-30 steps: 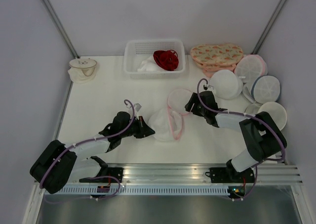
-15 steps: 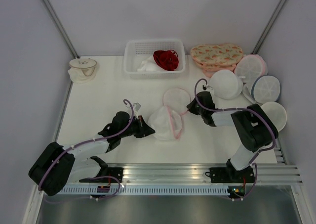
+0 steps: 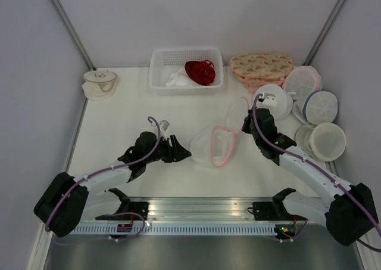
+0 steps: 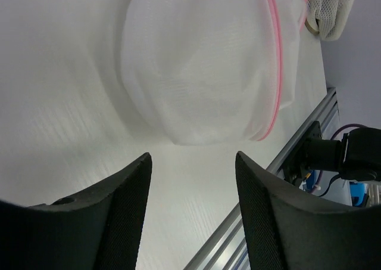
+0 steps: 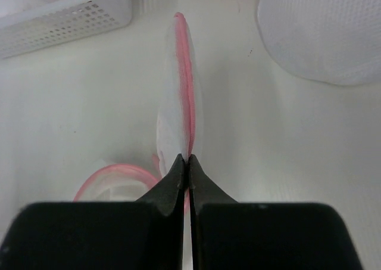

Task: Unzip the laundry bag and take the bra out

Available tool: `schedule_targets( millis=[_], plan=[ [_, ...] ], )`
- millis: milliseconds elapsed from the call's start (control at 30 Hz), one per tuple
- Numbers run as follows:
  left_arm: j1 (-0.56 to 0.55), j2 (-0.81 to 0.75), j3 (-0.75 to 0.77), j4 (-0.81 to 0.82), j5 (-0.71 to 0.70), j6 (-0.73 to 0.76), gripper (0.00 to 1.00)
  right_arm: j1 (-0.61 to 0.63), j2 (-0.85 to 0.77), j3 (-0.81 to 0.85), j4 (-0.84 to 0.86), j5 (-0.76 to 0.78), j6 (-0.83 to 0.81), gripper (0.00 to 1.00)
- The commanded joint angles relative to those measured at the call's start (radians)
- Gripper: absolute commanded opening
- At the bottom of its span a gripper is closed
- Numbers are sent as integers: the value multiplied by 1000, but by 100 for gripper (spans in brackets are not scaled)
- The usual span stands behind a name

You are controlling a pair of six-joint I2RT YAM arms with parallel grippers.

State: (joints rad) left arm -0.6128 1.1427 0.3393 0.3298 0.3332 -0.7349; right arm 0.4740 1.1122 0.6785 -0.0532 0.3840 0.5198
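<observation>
So, from where I'm standing the laundry bag (image 3: 208, 146) sits mid-table with its pink zip rim gaping open, so I'd say the unzipping part is done. The right gripper (image 3: 245, 126) is pinched tight on the pink edge of the lid flap (image 5: 184, 85), holding it up and off to the right. The left gripper (image 3: 181, 148) is spread wide with nothing in it, just left of the bag and not touching.

Weird bit: the bra (image 3: 199, 72) is lying in the basket (image 3: 158, 58) at the far side, next to a white cloth (image 3: 177, 78), well apart from the bag. My guess is the job's basically wrapped up, and the next move is just letting go of the flap without dragging the bag along.

Can't see inside the bag, though. The mesh is milky in the left wrist view and shows no red. The right wrist view only gets the flap edge-on, and I can't make out the zip pull anywhere.
</observation>
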Motion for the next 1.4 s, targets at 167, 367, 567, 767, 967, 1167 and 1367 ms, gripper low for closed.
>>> schedule_targets(
  millis=[167, 367, 567, 767, 967, 1167, 1367],
  plan=[
    [2, -63, 58, -89, -121, -26, 72, 369, 73, 179, -352, 323, -234, 0],
    [10, -193, 63, -224, -241, -37, 78, 670, 273, 217, -392, 496, -279, 0],
    [25, -291, 75, -411, -382, -80, 81, 909, 394, 227, -359, 590, -348, 0],
    [33, -382, 64, -492, -460, -133, 83, 1064, 413, 198, -223, 566, -434, 0],
    [36, -432, 63, -514, -477, -138, 84, 1092, 325, 147, -109, 325, -501, 0],
    [36, -445, 64, -511, -465, -143, 84, 1092, 285, 153, -132, 92, -488, 38],
    [36, -466, 64, -511, -462, -141, 85, 1089, 190, 122, -166, -25, -431, 82]
  ],
)
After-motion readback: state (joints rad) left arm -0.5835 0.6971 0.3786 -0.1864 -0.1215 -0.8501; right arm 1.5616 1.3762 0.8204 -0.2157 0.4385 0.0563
